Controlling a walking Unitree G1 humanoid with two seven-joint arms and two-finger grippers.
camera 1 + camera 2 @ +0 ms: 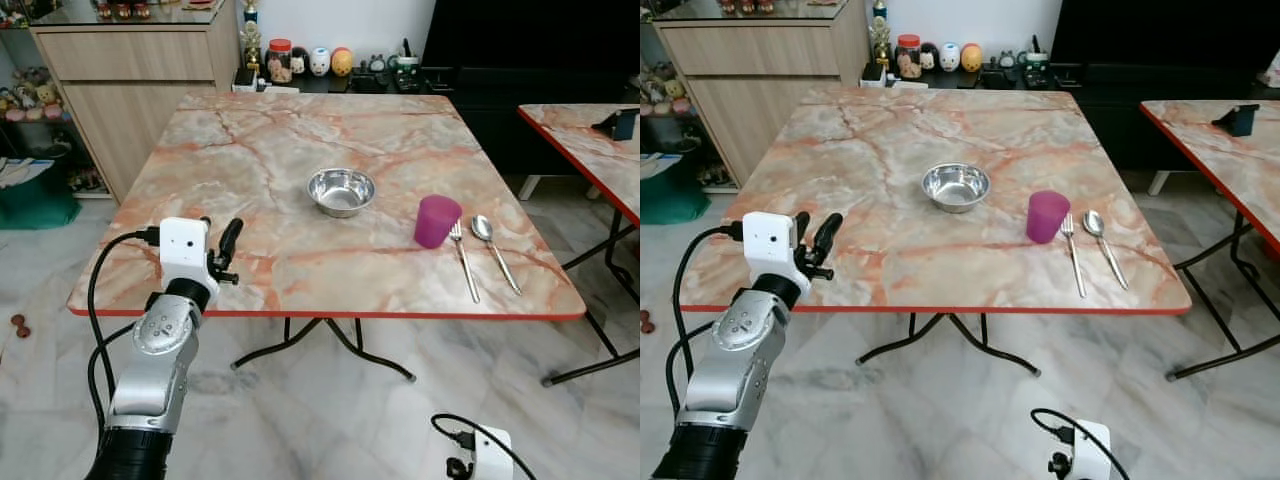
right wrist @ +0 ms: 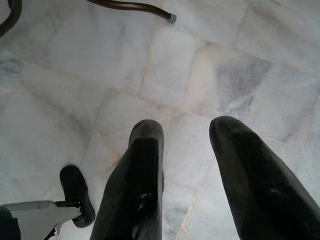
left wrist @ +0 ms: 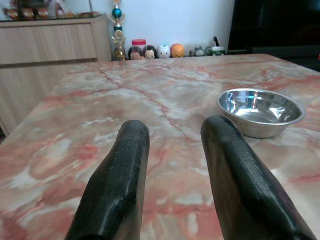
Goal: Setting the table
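A steel bowl (image 1: 341,190) sits near the middle of the marbled table (image 1: 250,160). To its right stand a purple cup (image 1: 436,221), a fork (image 1: 463,258) and a spoon (image 1: 494,250), side by side. My left gripper (image 1: 225,243) is raised over the table's front left corner, open and empty, pointing toward the back of the table, left of the bowl (image 3: 260,111). My right gripper (image 2: 185,135) hangs in front of the table, well above the floor, open, holding nothing.
A second marbled table (image 1: 590,150) stands to the right. A wooden cabinet (image 1: 130,80) and a low dark shelf with small figurines (image 1: 320,62) line the back wall. The table's black legs (image 1: 330,345) spread over the marble floor.
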